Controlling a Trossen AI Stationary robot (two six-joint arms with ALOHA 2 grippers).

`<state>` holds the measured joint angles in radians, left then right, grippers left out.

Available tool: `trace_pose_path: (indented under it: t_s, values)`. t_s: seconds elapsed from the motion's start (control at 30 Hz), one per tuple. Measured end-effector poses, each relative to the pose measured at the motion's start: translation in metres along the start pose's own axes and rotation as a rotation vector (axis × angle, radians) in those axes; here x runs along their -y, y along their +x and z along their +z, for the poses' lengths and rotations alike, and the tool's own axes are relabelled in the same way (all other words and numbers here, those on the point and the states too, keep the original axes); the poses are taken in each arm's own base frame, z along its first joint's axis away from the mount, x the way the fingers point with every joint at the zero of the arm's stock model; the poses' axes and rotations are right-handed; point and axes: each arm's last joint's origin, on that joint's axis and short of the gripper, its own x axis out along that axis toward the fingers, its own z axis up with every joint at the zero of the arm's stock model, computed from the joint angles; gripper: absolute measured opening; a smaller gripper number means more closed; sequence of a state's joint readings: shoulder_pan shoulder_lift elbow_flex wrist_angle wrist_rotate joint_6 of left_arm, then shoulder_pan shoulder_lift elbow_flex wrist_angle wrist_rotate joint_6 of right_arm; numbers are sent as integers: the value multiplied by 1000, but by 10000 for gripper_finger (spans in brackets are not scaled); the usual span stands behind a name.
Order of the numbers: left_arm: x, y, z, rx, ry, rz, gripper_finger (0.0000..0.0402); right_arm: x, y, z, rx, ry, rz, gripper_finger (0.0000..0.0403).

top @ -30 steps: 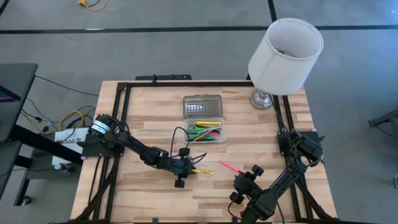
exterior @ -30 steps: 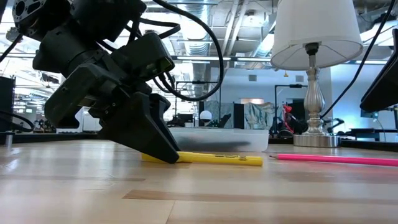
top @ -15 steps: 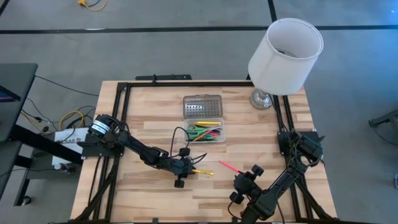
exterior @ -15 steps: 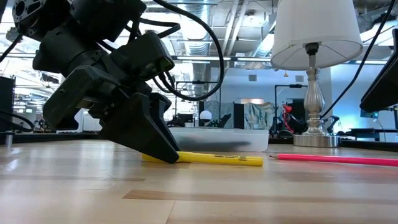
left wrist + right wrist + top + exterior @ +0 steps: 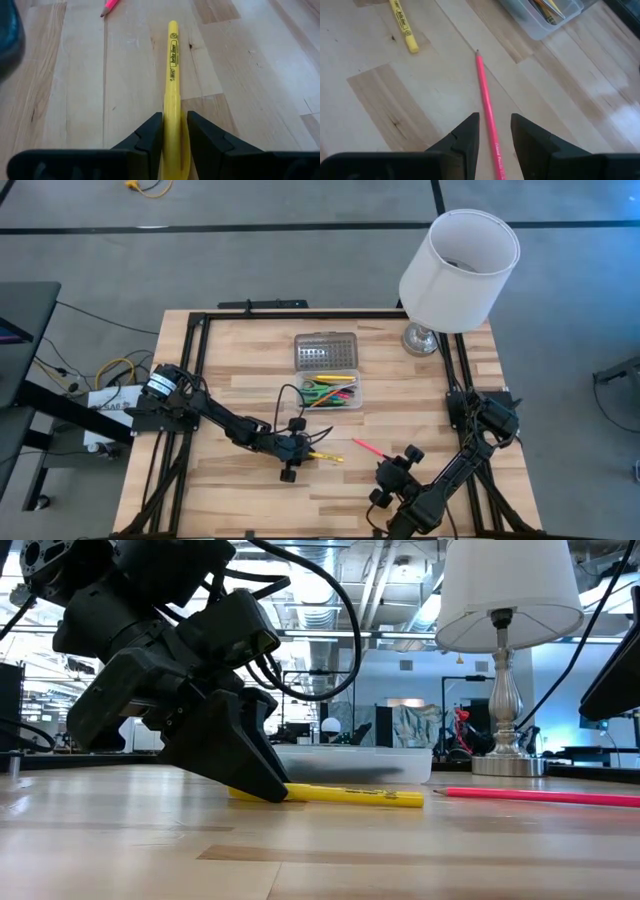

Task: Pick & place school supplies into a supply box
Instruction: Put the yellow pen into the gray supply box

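A yellow highlighter (image 5: pixel 172 65) lies flat on the wooden table, also seen in the high view (image 5: pixel 328 455) and the low view (image 5: pixel 350 796). My left gripper (image 5: pixel 173 120) is shut on its left end, low over the table's middle (image 5: pixel 303 452). A pink pencil (image 5: pixel 487 100) lies flat on the table to the right (image 5: pixel 368 448). My right gripper (image 5: pixel 495 122) is open above the pencil's near end, a finger on either side, touching nothing. The clear supply box (image 5: pixel 332 393) holds several coloured pens, its dotted lid (image 5: pixel 326 351) open toward the far edge. My left gripper pinches the yellow highlighter's left end (image 5: pixel 172 127) between its two fingers. The fingers (image 5: pixel 255 765) slant down from the table's left and lie along the highlighter. The highlighter lies flat on the table, its free end pointing right.
A lamp with a white shade (image 5: pixel 458 260) stands at the table's far right corner, its base (image 5: pixel 505 765) behind the pink pencil. Black rails (image 5: pixel 300 315) frame the tabletop. Bare wood (image 5: pixel 230 480) lies near the front edge.
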<state>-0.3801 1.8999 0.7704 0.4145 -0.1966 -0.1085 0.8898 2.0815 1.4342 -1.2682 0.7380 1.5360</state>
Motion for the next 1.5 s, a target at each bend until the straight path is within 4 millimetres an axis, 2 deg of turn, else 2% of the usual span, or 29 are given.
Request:
trace_pose_path:
  t_s: [0.83, 1.03, 1.27, 1.5]
  values:
    - [-2, 0, 9, 109, 22, 128, 83, -3, 0, 0, 1, -3, 24, 108]
    - [3, -2, 12, 143, 52, 150, 78, -3, 0, 0, 1, -3, 27, 108]
    - [4, -1, 8, 95, 35, 22, 61, -3, 0, 0, 1, -1, 29, 108]
    - [-2, 0, 1, -8, -29, -28, 78, -4, 0, 0, 1, 2, 33, 108]
